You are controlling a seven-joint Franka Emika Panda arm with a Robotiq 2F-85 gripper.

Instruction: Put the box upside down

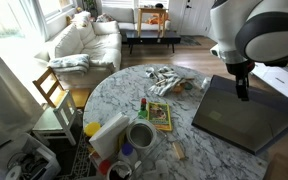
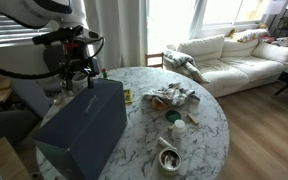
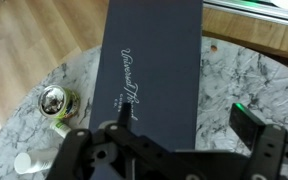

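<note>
The box (image 1: 239, 112) is a very large dark grey box standing on the round marble table (image 1: 134, 90). It also shows in an exterior view (image 2: 84, 125). In the wrist view the box (image 3: 149, 60) has white script lettering on its upward face. My gripper (image 1: 242, 88) hangs just above the box's far edge, and it also shows in an exterior view (image 2: 79, 75). In the wrist view my gripper (image 3: 184, 125) is open and empty. One finger is over the box, the other over the marble beside the box's long edge.
An orange-and-green packet (image 1: 160, 115), a white carton with a yellow end (image 1: 109, 133), an open can (image 1: 141, 135) and a crumpled cloth (image 1: 169, 80) lie on the table. A small tin (image 3: 54, 98) sits beside the box. A wooden chair (image 1: 54, 90) and a sofa (image 1: 84, 40) stand beyond.
</note>
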